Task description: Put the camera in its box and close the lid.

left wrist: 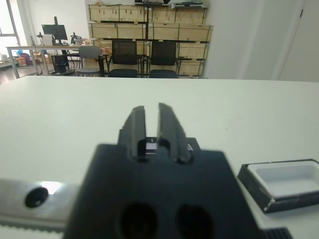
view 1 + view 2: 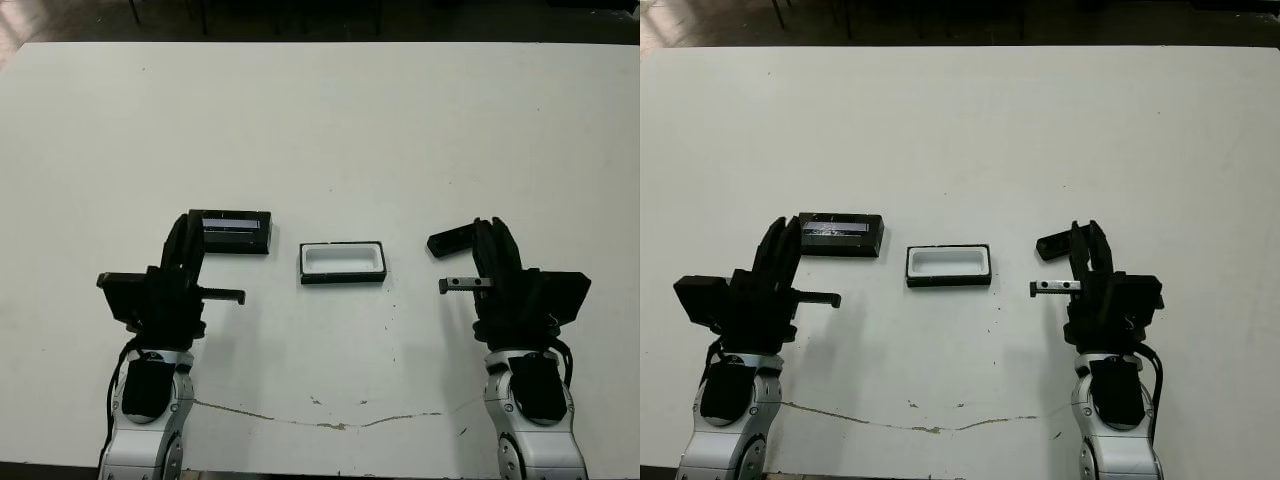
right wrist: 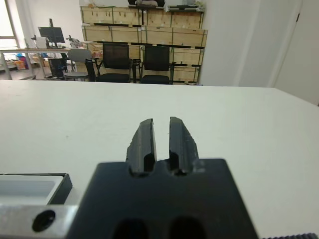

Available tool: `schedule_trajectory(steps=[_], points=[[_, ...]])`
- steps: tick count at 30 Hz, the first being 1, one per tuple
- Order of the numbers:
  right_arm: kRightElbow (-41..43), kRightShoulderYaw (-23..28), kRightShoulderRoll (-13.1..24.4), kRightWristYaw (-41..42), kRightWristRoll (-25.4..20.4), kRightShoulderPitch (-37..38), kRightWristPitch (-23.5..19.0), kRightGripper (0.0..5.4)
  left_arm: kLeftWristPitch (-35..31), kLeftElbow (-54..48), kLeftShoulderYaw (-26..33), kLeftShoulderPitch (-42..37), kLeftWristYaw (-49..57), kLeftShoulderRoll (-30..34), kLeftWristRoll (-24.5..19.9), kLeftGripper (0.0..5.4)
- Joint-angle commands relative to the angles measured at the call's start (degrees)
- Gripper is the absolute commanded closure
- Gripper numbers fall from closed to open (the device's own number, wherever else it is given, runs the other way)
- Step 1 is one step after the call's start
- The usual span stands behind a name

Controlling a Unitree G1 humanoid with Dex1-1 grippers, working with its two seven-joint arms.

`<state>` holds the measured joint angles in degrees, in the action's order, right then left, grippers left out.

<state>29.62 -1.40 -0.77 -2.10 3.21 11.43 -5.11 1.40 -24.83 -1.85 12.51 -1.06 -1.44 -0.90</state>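
The box (image 2: 342, 276), a shallow black tray with a white lining, lies open and empty at the table's middle front. The lid (image 2: 236, 231), black with a pale stripe, lies left of it, right beside my left gripper (image 2: 186, 224). That gripper's fingers stand close together with nothing held. The camera (image 2: 448, 242) shows as a slim black piece on the table, partly hidden behind my right gripper (image 2: 494, 228). The right gripper hovers over it, shut and holding nothing. In the right wrist view the box's corner (image 3: 63, 185) shows but the camera does not.
A thin brownish crack line (image 2: 330, 422) runs across the white table (image 2: 320, 120) near its front edge. Office chairs (image 3: 134, 62) and stacked wooden crates (image 1: 149, 22) stand beyond the far edge.
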Motion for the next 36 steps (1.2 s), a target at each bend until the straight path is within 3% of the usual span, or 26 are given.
schedule_trajectory(steps=[1,9,14,20,25,30,36], points=[[0.1,0.2,-0.1,-0.6,0.5,-0.3,-2.1,5.39,-0.9,0.0,-0.2,0.7,0.0,0.4,0.2,5.4],[-2.0,0.6,0.3,0.2,-0.4,-2.6,-2.6,5.39,-1.7,0.7,-0.1,-0.8,0.5,0.1,0.4,5.4],[-1.1,2.8,3.0,2.9,-2.3,-4.0,-2.2,5.39,-1.1,0.4,-0.4,-0.4,0.6,-0.1,0.0,5.4],[-0.4,8.2,14.2,11.5,-4.9,-13.8,-6.5,5.39,-1.5,-1.0,-0.4,-0.3,0.3,0.1,-0.2,5.4],[-8.2,10.9,22.8,17.9,-8.1,-26.1,-12.1,5.39,-2.2,-1.5,0.6,-1.4,-0.9,1.8,-0.1,5.4],[-24.9,8.1,31.7,26.7,-5.8,-36.5,-7.0,5.39,-4.7,-2.6,2.1,-3.1,-2.3,3.3,-1.5,5.4],[-42.9,1.9,36.4,35.6,-2.2,-47.0,-2.3,5.39,-6.3,-3.0,2.7,-4.9,-3.0,4.2,-1.8,5.4]])
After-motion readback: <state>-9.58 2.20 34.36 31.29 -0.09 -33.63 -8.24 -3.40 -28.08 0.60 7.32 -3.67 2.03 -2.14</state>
